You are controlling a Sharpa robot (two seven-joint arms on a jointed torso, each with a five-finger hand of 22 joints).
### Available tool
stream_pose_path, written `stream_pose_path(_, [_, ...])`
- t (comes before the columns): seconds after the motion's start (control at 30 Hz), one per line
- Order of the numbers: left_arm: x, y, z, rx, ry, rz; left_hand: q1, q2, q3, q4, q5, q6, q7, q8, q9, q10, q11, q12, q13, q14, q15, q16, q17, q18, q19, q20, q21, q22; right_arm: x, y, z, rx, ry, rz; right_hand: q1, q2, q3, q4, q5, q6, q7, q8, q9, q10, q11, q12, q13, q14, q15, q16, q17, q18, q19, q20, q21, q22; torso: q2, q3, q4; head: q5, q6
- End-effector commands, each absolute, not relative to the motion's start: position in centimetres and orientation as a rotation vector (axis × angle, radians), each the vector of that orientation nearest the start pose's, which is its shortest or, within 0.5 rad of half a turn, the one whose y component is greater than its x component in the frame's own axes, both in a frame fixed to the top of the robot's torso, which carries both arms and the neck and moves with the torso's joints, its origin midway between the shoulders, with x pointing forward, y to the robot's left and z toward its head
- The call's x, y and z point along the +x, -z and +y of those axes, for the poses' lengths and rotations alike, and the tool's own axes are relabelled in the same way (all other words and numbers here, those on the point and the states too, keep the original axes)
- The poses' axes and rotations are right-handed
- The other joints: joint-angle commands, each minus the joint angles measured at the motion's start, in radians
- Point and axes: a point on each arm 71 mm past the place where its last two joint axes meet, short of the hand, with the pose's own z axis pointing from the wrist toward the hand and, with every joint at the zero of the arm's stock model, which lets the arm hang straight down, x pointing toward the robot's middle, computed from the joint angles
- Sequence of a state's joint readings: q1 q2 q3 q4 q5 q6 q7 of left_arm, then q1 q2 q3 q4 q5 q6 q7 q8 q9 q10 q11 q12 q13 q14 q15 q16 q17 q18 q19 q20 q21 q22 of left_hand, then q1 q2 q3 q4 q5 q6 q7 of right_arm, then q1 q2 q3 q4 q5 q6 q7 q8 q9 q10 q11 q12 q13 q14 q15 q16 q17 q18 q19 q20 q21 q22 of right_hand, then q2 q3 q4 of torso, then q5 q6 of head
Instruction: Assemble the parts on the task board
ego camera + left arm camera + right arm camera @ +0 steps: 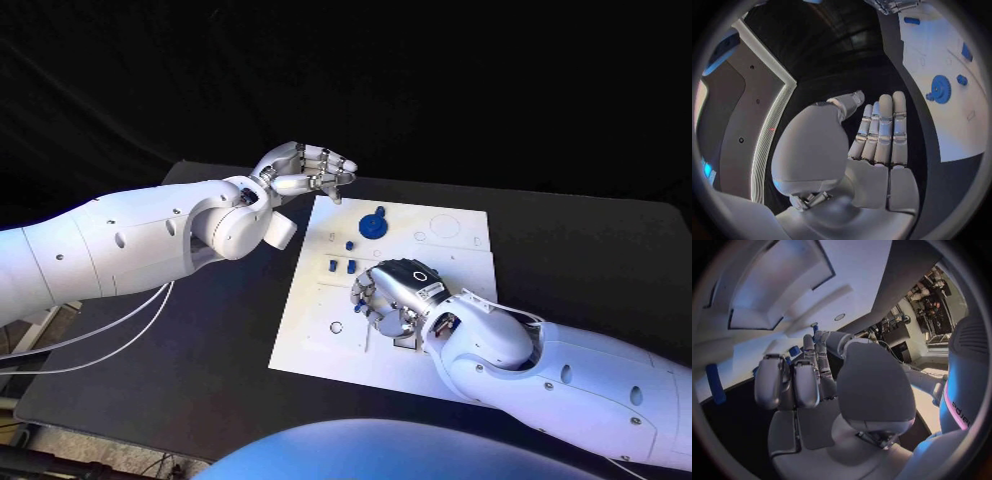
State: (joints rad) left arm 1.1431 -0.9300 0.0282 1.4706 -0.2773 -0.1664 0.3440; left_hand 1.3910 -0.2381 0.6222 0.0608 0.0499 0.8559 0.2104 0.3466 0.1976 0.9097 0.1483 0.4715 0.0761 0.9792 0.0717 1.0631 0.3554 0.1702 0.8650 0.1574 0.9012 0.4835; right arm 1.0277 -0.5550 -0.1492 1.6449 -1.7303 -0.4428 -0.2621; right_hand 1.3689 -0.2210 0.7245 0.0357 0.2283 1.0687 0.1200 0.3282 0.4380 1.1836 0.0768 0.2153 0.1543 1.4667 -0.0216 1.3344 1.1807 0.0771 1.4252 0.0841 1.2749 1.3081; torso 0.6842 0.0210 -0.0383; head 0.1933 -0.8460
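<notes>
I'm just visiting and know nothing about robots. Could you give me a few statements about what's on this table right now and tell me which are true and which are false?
1. The white board lies on a black table. True.
2. The left hand rests on the board. False: it is off the board, above the table beside the board's far corner, holding nothing.
3. The right hand is over the middle of the board. True.
4. A blue gear lies near the board's far edge. True.
5. The gear is red. False: it is blue.
</notes>
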Motion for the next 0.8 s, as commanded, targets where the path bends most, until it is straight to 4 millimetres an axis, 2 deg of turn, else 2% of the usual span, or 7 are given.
stream_pose_path(0.03, [49.01,18.18,25.56,-0.861,1.485,1.538,0.0,0.008,-0.003,-0.003,0.005,-0.009,0.0,-0.006,-0.001,-0.008,-0.002,-0.004,-0.001,-0.007,-0.002,-0.005,-0.001,0.013,0.0,0.005,-0.006,-0.001,37.5,26.19,-3.07,-0.44,-0.879,1.656,-0.001,0.007,0.002,-0.002,0.003,0.004,0.002,0.002,0.002,0.023,-0.021,0.005,0.001,0.023,-0.002,0.002,0.0,-0.009,0.005,-0.003,-0.005,0.115,0.0,0.0006,0.0004,0.001,-0.003])
stream_pose_path(0.8, [48.94,18.15,25.57,-0.858,1.485,1.542,0.001,0.01,-0.004,-0.005,0.005,-0.01,0.001,-0.005,-0.001,-0.01,-0.002,-0.001,-0.001,-0.007,-0.001,-0.006,-0.002,0.013,0.001,0.006,-0.007,-0.002,37.51,26.71,-2.74,-0.462,-0.865,1.682,-0.003,0.009,0.004,-0.003,0.002,0.002,0.003,0.001,0.002,0.023,-0.021,0.003,0.001,0.023,-0.001,0.003,0.001,-0.009,0.006,-0.003,-0.004,0.116,0.0,-0.0002,-0.0007,0.001,-0.01])
